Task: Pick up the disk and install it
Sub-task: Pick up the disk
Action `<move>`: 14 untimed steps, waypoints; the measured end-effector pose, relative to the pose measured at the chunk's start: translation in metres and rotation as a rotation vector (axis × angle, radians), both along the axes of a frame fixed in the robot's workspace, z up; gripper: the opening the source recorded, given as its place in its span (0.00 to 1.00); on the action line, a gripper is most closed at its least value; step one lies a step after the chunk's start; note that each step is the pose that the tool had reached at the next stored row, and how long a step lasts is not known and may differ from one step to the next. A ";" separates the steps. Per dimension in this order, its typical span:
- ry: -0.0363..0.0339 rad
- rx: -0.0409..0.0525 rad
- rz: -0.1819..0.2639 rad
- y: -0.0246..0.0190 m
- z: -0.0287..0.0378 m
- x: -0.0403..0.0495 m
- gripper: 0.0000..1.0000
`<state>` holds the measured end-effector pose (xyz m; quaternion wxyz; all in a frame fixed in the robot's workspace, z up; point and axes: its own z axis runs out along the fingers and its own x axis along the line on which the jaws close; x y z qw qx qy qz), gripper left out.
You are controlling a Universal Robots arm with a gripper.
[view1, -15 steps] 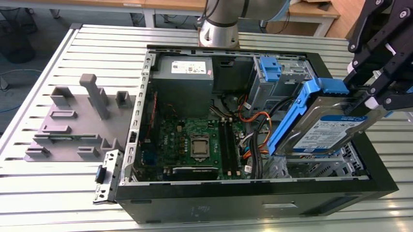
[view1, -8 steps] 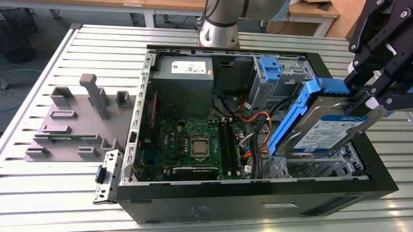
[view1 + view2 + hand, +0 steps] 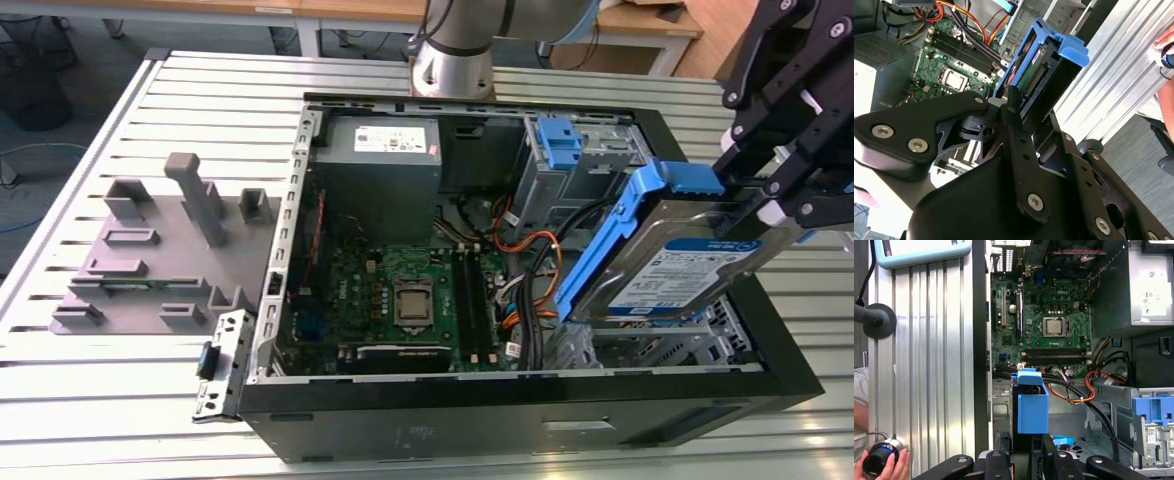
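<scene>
Black case (image 3: 534,402) holding motherboard (image 3: 387,285), disk (image 3: 678,278) gripped by end effector (image 3: 763,203)

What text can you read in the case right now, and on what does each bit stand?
Only 'DELL' on the motherboard can be quoted with confidence.
Blue-and-white label on the disk: print too small to read.
White label on the power supply: print too small to read.
Fine white print on the motherboard: too small to read.
</scene>
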<state>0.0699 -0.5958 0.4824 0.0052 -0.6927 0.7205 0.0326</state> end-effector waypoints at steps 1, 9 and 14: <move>0.0000 0.0000 0.000 0.0000 0.0000 0.0000 0.35; 0.0000 0.0000 0.000 0.0000 -0.0001 0.0020 0.35; 0.0000 0.0001 0.000 0.0000 -0.0008 0.0085 0.35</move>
